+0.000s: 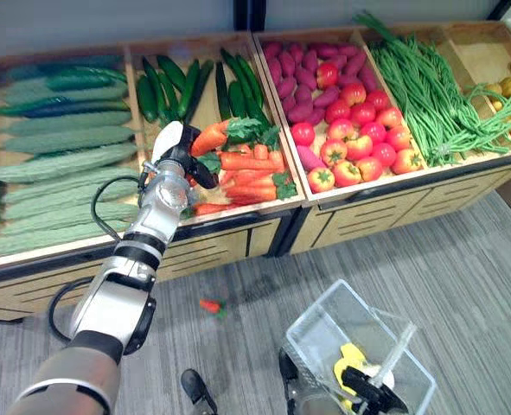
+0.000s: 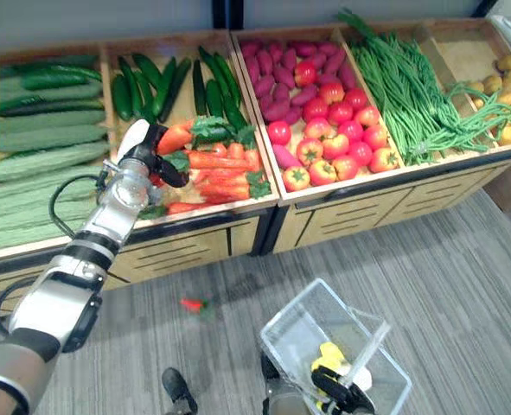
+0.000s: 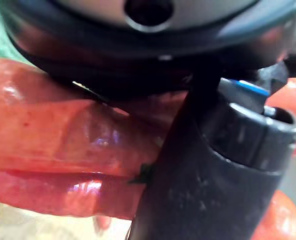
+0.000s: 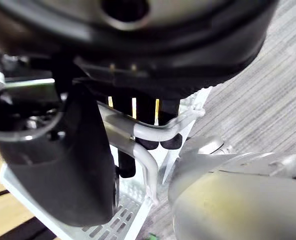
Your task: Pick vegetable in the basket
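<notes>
My left hand (image 1: 175, 164) is at the carrot bin (image 1: 238, 173), its dark fingers curled on an orange carrot (image 1: 208, 137) with green leaves. In the left wrist view the carrot (image 3: 62, 130) lies pressed against the thumb (image 3: 213, 165). My right hand (image 1: 365, 387) is low over the floor, shut on the white handle (image 4: 148, 132) of a clear plastic basket (image 1: 311, 333). Something yellow (image 1: 350, 359) shows inside the basket by the hand.
A small carrot (image 1: 210, 305) lies on the grey floor in front of the stand. The wooden bins hold pale green gourds (image 1: 56, 156), dark cucumbers (image 1: 173, 86), tomatoes (image 1: 359, 130), purple sweet potatoes (image 1: 294, 78), green beans (image 1: 428, 86) and potatoes (image 1: 510, 86).
</notes>
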You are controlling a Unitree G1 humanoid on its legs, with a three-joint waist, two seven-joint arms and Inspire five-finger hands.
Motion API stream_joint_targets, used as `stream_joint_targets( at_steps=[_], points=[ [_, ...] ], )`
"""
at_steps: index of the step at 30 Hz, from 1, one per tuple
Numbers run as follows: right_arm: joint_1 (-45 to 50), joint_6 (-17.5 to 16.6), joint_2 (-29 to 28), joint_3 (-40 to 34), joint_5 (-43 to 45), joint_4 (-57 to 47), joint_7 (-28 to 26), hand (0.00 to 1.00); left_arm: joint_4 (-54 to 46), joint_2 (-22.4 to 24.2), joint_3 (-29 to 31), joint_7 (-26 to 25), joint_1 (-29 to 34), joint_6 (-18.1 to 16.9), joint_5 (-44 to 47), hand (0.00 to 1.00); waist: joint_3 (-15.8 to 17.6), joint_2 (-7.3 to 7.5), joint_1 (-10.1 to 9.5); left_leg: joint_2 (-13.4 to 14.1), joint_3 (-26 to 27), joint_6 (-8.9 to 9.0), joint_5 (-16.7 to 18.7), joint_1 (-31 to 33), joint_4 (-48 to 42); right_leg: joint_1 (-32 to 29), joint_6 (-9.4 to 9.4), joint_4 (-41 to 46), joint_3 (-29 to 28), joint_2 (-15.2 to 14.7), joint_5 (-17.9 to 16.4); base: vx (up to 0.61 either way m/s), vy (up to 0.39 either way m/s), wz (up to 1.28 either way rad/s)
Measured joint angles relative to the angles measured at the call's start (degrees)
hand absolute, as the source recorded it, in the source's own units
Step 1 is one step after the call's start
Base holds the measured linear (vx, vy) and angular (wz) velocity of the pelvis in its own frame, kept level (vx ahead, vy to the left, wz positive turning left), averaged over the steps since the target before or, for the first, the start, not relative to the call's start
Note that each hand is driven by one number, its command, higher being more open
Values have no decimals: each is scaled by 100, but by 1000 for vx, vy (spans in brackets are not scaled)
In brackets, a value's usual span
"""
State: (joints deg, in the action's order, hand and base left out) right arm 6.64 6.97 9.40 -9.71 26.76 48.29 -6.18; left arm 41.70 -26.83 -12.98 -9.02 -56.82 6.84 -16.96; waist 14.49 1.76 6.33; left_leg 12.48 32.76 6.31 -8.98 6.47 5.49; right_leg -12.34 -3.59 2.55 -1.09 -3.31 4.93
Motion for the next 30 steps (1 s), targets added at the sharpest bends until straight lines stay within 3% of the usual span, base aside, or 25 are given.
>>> stream_joint_targets(
  at_steps=[5, 7, 9, 13, 19, 30],
  points=[
    [329, 169, -129, -747, -205, 164, 13, 0, -623, -40, -25, 213, 473, 23, 178, 0, -456, -104, -35, -37, 24, -21, 13, -207, 1, 300, -32, -41, 134, -82, -79, 26, 50, 17],
    [488, 178, -154, -1073, -209, 217, 44, 0, -968, -133, -172, 418, 709, 96, 668, 0, -752, -121, -38, -92, -41, -47, 30, -258, 1, 399, -66, -42, 186, -132, -118, 18, 53, 17],
    [509, 186, -164, -1357, -204, 220, 54, 0, -1139, -222, -260, 604, 793, 127, 1006, 0, -773, -125, -36, -128, -95, -50, 33, -373, 2, 549, -88, -43, 225, -166, -147, 5, 48, 17],
    [542, 163, -51, -2120, -197, 284, 61, 0, -1298, -375, -258, 1020, 1227, 225, 1748, 0, -1148, -206, -35, -207, -203, -75, 50, -459, 4, 685, -125, -45, 253, -234, -203, -8, 32, 12],
    [551, 134, -1, -2529, -419, 452, 14, 0, -1310, -658, -252, 1358, 1579, 237, 2213, 0, -1334, -235, -28, -234, -244, -93, 34, -537, 5, 763, -135, -36, 250, -235, -217, -24, 2, 1],
    [552, 161, -36, -2515, -637, 894, 19, 0, -1531, -661, -264, 1708, 2041, 239, 2417, 0, -1495, -139, 75, -295, -393, -162, -28, -535, 6, 774, -199, 57, 292, -249, -299, -20, 13, 5]
  ],
)
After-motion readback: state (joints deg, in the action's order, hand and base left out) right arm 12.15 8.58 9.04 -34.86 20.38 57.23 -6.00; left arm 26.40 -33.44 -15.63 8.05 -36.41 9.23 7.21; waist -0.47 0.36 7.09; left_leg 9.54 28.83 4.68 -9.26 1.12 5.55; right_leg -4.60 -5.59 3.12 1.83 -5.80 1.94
